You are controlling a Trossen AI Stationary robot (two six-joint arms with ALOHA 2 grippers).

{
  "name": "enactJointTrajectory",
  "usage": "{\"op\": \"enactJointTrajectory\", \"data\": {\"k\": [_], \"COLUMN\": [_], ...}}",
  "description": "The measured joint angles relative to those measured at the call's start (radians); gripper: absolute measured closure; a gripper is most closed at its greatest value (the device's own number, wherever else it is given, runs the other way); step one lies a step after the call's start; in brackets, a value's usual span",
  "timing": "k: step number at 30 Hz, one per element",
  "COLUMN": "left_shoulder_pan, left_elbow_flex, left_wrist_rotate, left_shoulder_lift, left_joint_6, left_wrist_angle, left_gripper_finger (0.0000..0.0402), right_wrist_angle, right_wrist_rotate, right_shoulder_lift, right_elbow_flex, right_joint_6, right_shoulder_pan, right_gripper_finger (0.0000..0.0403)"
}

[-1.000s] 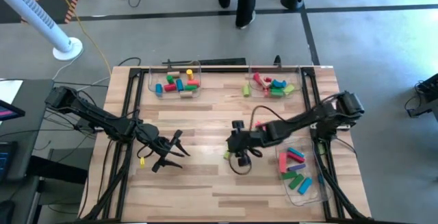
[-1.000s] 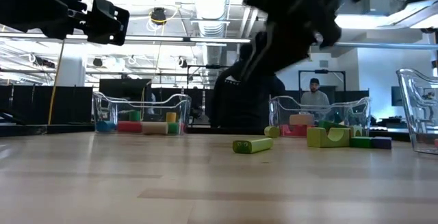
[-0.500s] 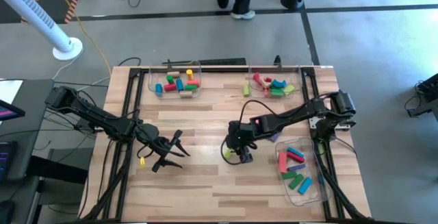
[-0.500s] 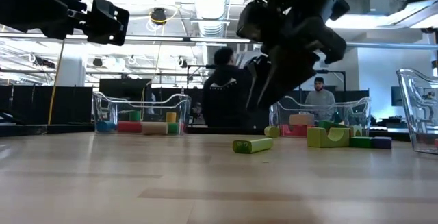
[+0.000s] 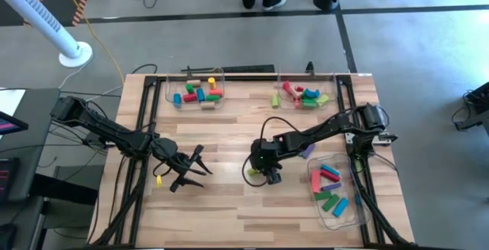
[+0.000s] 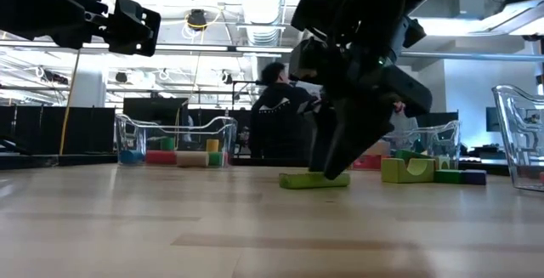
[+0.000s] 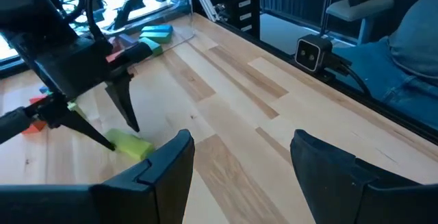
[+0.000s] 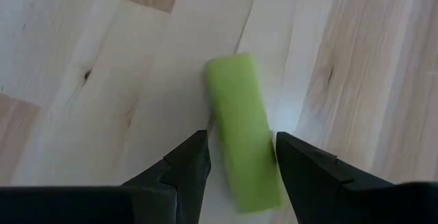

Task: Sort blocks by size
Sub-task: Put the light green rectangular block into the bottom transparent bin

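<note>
A lime-green block (image 8: 243, 128) lies flat on the bare wood near the table's middle (image 5: 250, 173). My right gripper (image 8: 239, 142) has come down on it and is half open around it; the low view shows the block (image 6: 313, 178) under the dark fingers (image 6: 327, 163). My left gripper (image 5: 200, 170) hangs open above the table's left part, with nothing between its fingers (image 7: 239, 169). Most of the other blocks lie in three clear trays. My right gripper straddles the lime-green block, about halfway along it, one finger on each side. The fingers slant down steeply from the table's right. The block lies flat on the table and sticks out beyond the fingertips.
Two clear trays with coloured blocks stand at the far edge, one to the left (image 5: 195, 93) and one to the right (image 5: 302, 95). A third tray (image 5: 332, 193) stands at the near right. A purple piece (image 5: 307, 151) lies beside it. People stand beyond the table.
My right gripper has gone down and a little toward the table's left and near edges, tipping more steeply downward, until its fingers stand on either side of the green block. The block has turned a little on the table.
</note>
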Motion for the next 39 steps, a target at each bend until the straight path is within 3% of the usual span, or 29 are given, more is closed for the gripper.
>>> {"op": "enactJointTrajectory", "data": {"k": [22, 39], "left_shoulder_pan": [0.000, 0.000], "left_elbow_flex": [0.000, 0.000], "left_wrist_rotate": [-0.004, -0.004], "left_shoulder_lift": [0.000, 0.000], "left_joint_6": [0.001, -0.002], "left_wrist_angle": [0.000, 0.001], "left_gripper_finger": [0.0171, 0.0171], "right_wrist_angle": [-0.019, -0.025], "right_wrist_rotate": [0.005, 0.228], "right_shoulder_lift": [0.000, 0.000], "right_elbow_flex": [-0.001, -0.002], "right_joint_6": [0.149, 0.224], "right_shoulder_pan": [0.051, 0.141], "right_gripper_finger": [0.0202, 0.0255]}}
